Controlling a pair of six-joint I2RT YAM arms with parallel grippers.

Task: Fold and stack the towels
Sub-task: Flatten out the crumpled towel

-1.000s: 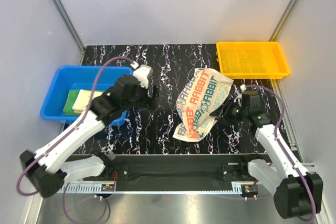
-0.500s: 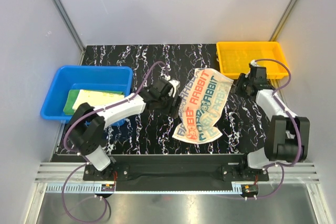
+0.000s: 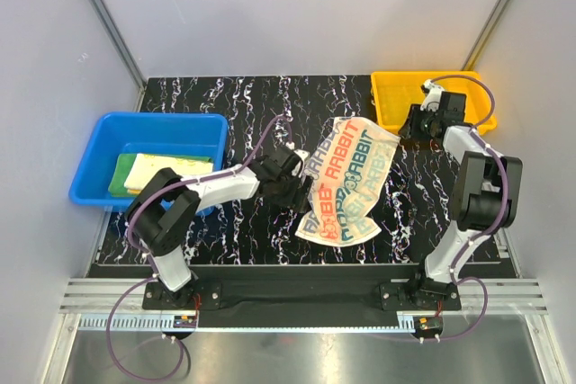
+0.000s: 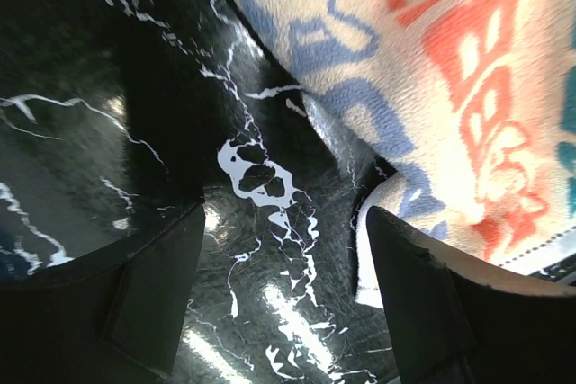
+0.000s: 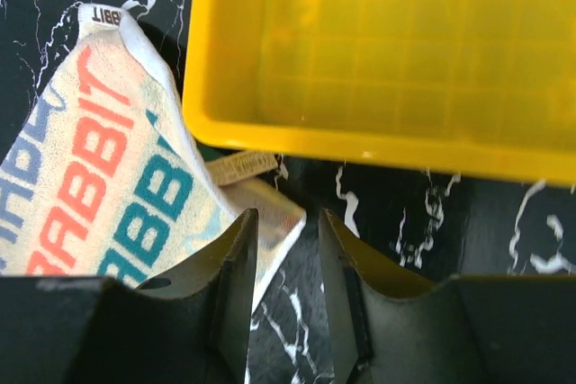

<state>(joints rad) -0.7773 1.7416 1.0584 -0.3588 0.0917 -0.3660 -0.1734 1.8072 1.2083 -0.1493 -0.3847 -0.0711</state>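
- Rabbit towel [image 3: 346, 182] is spread out, a bit crumpled, right of the table's [image 3: 225, 101] middle.
- Left gripper [image 4: 286, 222] is held wide open at the towel's left edge, nothing grabbed.
- Green towel [image 3: 118, 177] and yellow towel [image 3: 166, 168] are kept in the bin [image 3: 153, 119] at the left edge.
- Right gripper [image 5: 288, 218] is parted narrowly over the rabbit towel's far corner, next to the tray [image 5: 378, 60].

Robotics lab test cell, grey panel walls [image 3: 297, 6], aluminium frame posts [image 3: 103, 15], black marbled table [image 3: 261, 96].

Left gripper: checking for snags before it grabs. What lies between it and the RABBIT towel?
Only bare marbled tabletop, in the left wrist view; the RABBIT towel edge lies beside one finger of the open left gripper.
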